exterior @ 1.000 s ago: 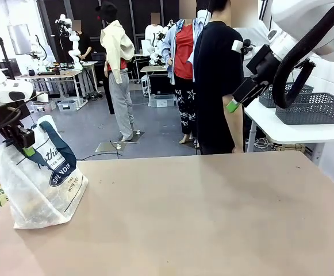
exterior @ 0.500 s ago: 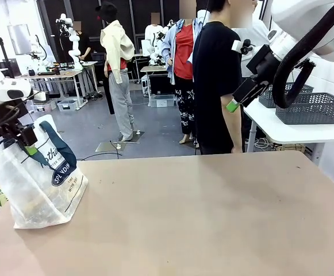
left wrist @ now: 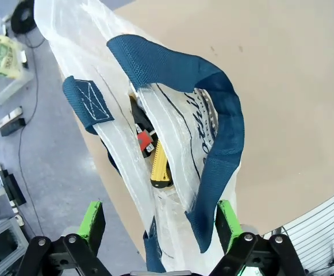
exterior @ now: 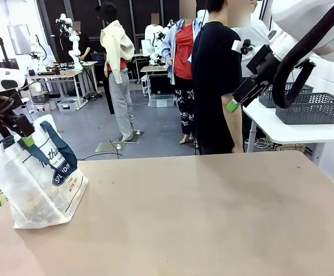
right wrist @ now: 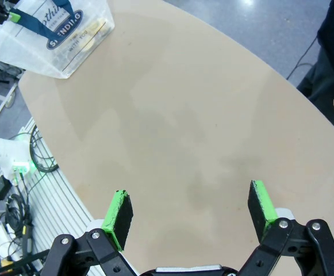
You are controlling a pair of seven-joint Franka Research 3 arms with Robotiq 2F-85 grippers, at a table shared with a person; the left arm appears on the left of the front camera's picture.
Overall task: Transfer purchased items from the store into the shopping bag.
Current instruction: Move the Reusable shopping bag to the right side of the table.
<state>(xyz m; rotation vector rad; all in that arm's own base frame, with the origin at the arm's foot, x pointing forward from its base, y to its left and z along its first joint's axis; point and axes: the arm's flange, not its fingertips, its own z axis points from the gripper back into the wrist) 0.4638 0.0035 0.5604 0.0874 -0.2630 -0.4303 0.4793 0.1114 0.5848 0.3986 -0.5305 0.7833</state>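
Left gripper [left wrist: 155, 221] hangs wide open over the shopping bag [exterior: 37, 184] at the table's left, gripping nothing, screwdriver [left wrist: 160, 168] inside, while the right gripper [right wrist: 189, 215] waits high, open and empty.

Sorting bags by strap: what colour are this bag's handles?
Navy blue handles on the whitish bag, clearest in the left wrist view.

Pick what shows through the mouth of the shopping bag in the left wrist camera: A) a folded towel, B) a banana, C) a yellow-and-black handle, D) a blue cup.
C: a yellow-and-black handle lies inside the shopping bag, seen between its navy straps.
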